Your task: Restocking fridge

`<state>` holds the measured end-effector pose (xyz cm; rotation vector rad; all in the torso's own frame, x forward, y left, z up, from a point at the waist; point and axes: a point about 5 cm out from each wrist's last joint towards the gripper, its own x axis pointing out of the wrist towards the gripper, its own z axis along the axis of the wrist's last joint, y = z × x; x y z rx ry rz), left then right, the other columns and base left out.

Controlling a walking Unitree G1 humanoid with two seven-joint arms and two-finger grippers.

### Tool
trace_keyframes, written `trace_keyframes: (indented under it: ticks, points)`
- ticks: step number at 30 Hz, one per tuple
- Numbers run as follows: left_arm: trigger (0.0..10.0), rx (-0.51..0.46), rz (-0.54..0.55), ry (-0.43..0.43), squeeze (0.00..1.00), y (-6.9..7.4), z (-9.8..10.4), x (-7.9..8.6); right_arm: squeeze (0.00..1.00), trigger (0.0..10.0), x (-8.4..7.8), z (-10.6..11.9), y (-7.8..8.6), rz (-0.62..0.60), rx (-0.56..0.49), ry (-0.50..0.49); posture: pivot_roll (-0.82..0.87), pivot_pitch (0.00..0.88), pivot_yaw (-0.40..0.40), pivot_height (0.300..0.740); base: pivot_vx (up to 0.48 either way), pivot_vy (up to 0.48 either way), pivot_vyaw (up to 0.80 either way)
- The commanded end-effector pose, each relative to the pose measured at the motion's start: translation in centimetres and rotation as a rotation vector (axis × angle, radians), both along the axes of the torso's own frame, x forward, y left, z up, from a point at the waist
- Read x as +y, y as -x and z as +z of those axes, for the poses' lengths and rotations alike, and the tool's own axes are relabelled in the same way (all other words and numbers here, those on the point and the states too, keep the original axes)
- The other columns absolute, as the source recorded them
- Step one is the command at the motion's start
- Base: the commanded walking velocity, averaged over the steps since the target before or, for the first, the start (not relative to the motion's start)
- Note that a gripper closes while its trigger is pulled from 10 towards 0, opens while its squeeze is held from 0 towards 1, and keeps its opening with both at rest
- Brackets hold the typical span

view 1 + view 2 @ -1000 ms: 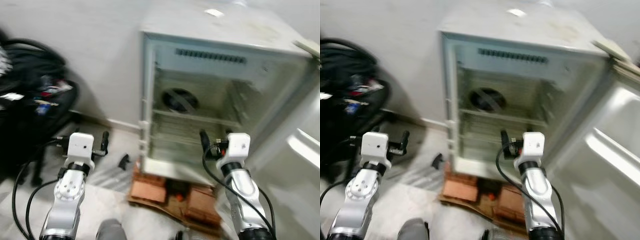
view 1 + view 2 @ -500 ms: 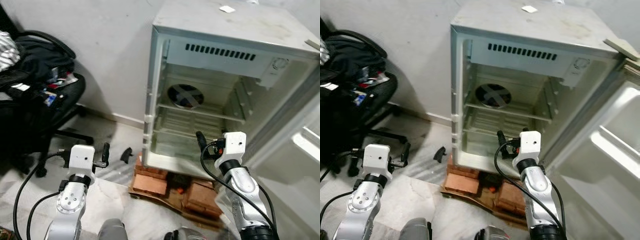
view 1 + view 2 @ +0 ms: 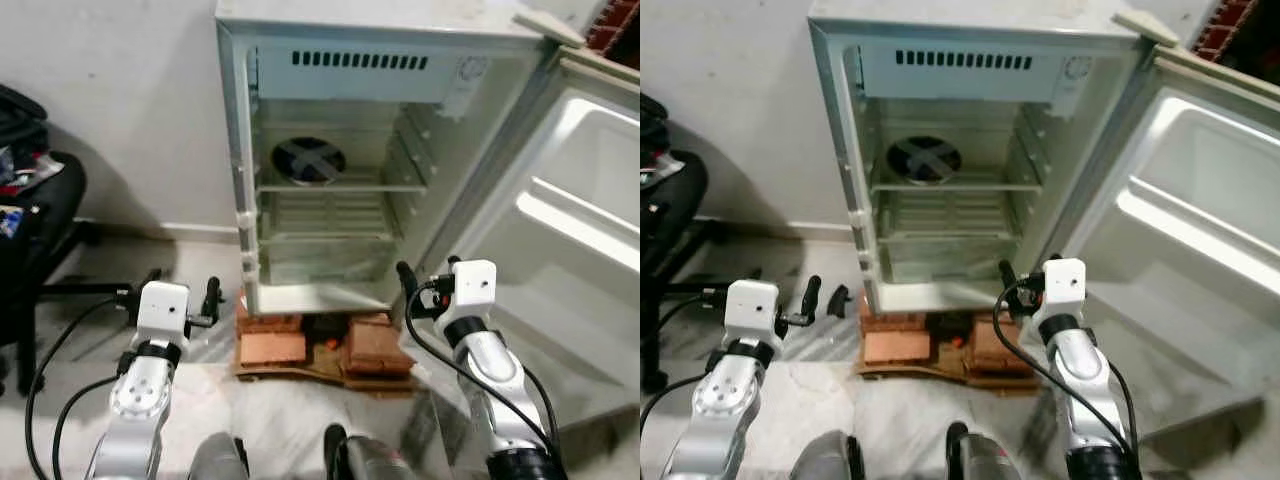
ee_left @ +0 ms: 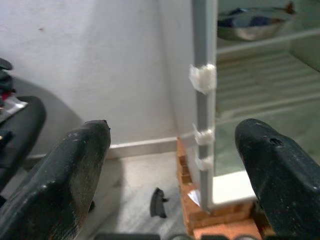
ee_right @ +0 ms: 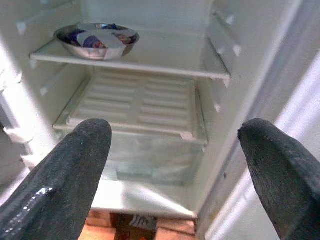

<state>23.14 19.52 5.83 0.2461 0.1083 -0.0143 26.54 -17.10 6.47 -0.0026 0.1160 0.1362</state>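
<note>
Before the open fridge (image 3: pixel 330 180), both end effectors, left (image 4: pixel 165 165) and right (image 5: pixel 170 165), hang spread and empty; I'd fetch stock first, minding the door (image 3: pixel 560 220).

1. A small white fridge (image 3: pixel 340 60) is standing against the far wall, and it is resting on red bricks (image 3: pixel 273 346) on the floor.
2. Its door (image 3: pixel 560 240) is standing wide open to the right, showing a white moulded inner side.
3. Inside, a steel bowl (image 5: pixel 96 41) is sitting on the upper shelf (image 5: pixel 165 64) at the left; what it is holding is not clear.
4. The ribbed lower shelf (image 5: pixel 140 107) is lying bare above a clear drawer (image 5: pixel 150 160).
</note>
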Motion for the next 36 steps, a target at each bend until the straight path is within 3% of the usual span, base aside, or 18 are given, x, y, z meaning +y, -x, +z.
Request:
trace_keyframes:
  ticks: [1, 12, 20, 25, 36]
  points:
    - [10.0, 0.0, -0.011, -0.01, 0.0, 0.1, 0.0, -0.2, 0.0, 10.0, -0.1, 0.7, -0.2, 0.002, -0.025, 0.01, 0.08, 0.053, -0.067, 0.74, -0.266, 0.0, -0.48]
    - [10.0, 0.037, -0.014, -0.006, 0.0, 0.9, -0.8, -0.2, 0.0, 10.0, 0.3, -0.3, 1.1, -0.019, 0.006, 0.0, 0.09, 0.041, -0.069, 0.74, -0.264, 0.0, -0.29]
    - [10.0, 0.043, -0.035, -0.014, 0.0, 0.4, -0.9, -0.3, 0.0, 10.0, -0.2, -0.4, 1.2, -0.06, 0.016, -0.003, 0.08, 0.03, -0.064, 0.74, 0.0, 0.0, -0.42]
    - [10.0, 0.044, -0.051, -0.02, 0.0, -0.2, -0.7, -0.2, 0.0, 10.0, 0.0, 0.2, 0.3, -0.045, -0.015, 0.006, 0.08, 0.031, -0.048, 0.74, 0.0, -0.331, -0.66]
    - [10.0, 0.051, -0.093, -0.012, 0.0, -0.6, -0.8, -0.6, 0.0, 10.0, -0.3, 1.0, -0.6, -0.052, -0.046, 0.013, 0.07, 0.035, -0.044, 0.74, 0.0, -0.477, 0.0]
